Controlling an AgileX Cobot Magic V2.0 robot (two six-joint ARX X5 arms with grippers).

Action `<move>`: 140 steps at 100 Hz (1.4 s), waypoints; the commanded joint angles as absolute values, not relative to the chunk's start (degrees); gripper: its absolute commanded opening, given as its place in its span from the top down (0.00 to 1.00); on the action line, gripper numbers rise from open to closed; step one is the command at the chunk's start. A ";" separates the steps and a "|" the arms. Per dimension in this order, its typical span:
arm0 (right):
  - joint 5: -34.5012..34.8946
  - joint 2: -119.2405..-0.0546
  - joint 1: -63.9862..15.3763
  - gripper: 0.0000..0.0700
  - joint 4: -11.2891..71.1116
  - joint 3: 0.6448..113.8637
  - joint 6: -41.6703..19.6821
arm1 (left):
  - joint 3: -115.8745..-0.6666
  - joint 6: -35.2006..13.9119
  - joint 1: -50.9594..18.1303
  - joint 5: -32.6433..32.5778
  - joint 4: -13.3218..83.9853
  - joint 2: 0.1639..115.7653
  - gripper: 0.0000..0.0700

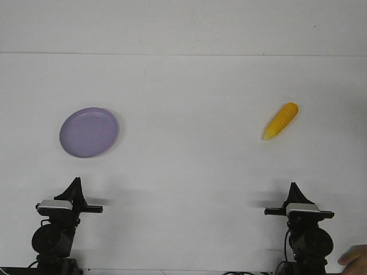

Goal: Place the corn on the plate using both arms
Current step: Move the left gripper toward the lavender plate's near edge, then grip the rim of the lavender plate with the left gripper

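Right gripper (295,186), shut like the left gripper (76,181), sits nearest the corn (281,121), which lies diagonally ahead; plate (89,132) far left.

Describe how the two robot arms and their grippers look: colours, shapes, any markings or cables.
Both arms are black. The left arm has a rounded black joint housing and ends in a pointed, wedge-shaped black left gripper; a small silver-white block and a short black side bar sit behind it. The right arm and right gripper mirror this. Thin dark cables show near the bases. No markings are legible.
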State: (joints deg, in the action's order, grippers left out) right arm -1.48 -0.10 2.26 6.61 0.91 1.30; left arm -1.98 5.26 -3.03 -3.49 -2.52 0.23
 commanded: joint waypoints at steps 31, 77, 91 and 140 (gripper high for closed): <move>-1.45 -0.05 2.26 0.98 6.00 0.71 1.13 | -0.80 5.76 -2.96 -3.44 -3.07 0.16 0.98; -1.45 -0.05 2.26 0.98 6.00 0.71 1.13 | -0.82 -12.36 -2.96 -2.70 -4.38 0.16 0.98; -1.45 -0.05 2.26 0.98 6.00 0.71 1.13 | -5.15 -19.31 -2.96 -2.31 -2.20 0.64 0.98; -1.45 -0.05 2.26 0.98 6.00 0.71 1.13 | -45.43 -10.63 -0.69 -11.46 26.17 36.27 0.22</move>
State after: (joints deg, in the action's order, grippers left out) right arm -1.48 -0.10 2.26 6.59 0.91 1.30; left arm -42.02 -13.34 -1.87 -10.41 25.69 30.22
